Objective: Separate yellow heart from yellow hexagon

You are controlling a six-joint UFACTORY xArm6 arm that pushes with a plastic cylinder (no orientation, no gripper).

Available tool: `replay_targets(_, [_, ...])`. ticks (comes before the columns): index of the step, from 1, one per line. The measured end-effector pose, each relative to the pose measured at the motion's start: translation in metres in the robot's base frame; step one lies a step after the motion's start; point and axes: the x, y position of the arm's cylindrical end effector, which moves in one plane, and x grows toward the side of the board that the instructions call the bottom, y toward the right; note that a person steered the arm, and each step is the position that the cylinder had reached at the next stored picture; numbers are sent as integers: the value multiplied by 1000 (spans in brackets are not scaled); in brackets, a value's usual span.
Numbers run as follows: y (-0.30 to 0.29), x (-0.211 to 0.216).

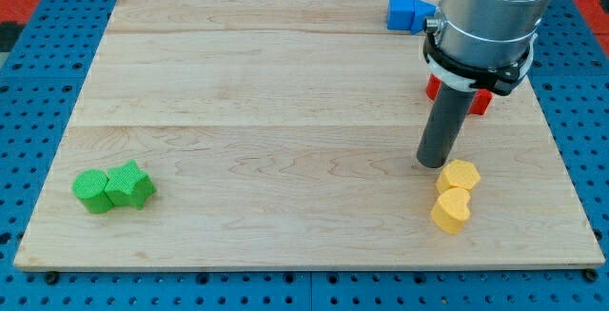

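Observation:
The yellow hexagon [460, 174] lies near the view's lower right, and the yellow heart [451, 209] sits just below it, touching it. My tip [430, 164] rests on the board just left of the hexagon's upper left edge, close to it or touching it. The rod rises from there into the grey arm [485, 16] at the view's top right.
Red blocks [481, 101] are partly hidden behind the arm, above the yellow pair. Blue blocks [409, 12] sit at the board's top edge, left of the arm. A green cylinder [92, 190] and a green block [129, 185] touch at the lower left.

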Motion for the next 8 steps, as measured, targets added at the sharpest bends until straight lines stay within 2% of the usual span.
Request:
replay_targets(1, [19,0])
replay_targets(2, [89,-21])
replay_targets(3, [156,5])
replay_targets(4, [175,63])
replay_targets(5, [105,76])
replay_targets(8, [-90,76])
